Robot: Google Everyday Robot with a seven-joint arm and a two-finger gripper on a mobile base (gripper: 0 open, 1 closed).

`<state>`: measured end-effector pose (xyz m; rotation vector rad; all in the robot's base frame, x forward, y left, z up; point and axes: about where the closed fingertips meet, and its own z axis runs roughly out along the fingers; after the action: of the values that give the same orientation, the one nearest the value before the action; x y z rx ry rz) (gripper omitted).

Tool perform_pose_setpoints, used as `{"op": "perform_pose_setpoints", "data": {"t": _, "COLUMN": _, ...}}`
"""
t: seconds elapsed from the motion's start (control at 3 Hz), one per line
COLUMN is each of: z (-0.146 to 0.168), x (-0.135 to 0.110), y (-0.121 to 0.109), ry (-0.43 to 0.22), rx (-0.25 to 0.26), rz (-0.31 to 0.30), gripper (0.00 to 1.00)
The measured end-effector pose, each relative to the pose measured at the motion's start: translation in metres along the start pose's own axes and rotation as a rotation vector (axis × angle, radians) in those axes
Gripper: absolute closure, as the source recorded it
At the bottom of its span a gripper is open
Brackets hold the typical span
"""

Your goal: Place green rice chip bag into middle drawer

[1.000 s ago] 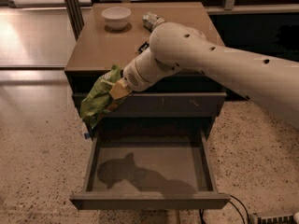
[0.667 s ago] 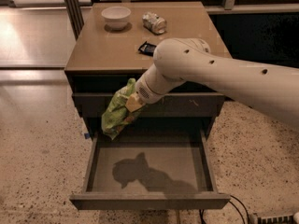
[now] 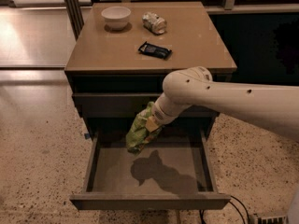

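The green rice chip bag is a crumpled bright-green bag with paler patches. It hangs from my gripper, which is shut on its upper right part. The bag is in the air over the back middle of the open middle drawer, a wide shallow grey-brown tray with a bare floor. The bag's shadow falls on the drawer floor. My white arm reaches in from the right, in front of the cabinet's upper drawer front.
The cabinet top holds a white bowl at the back left, a silver-white can beside it and a small black wrapped bar in the middle. Speckled floor surrounds the cabinet. Cables lie at the lower right.
My gripper has carried the bag to the right and downward, from beside the cabinet's left front corner to over the open drawer. The drawer has not moved.
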<state>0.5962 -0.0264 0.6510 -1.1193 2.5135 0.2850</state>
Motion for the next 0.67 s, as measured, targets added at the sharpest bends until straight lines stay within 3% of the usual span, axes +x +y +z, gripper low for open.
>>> {"op": "perform_pose_setpoints", "data": {"t": 0.33, "z": 0.044, "x": 0.031, "y": -0.008, "ry": 0.041, "rx": -0.017, "rz": 0.028, "gripper": 1.0}}
{"op": "perform_pose_setpoints", "data": {"t": 0.67, "z": 0.082, "x": 0.048, "y": -0.008, "ry": 0.043, "rx": -0.053, "rz": 0.064, "gripper": 1.0}}
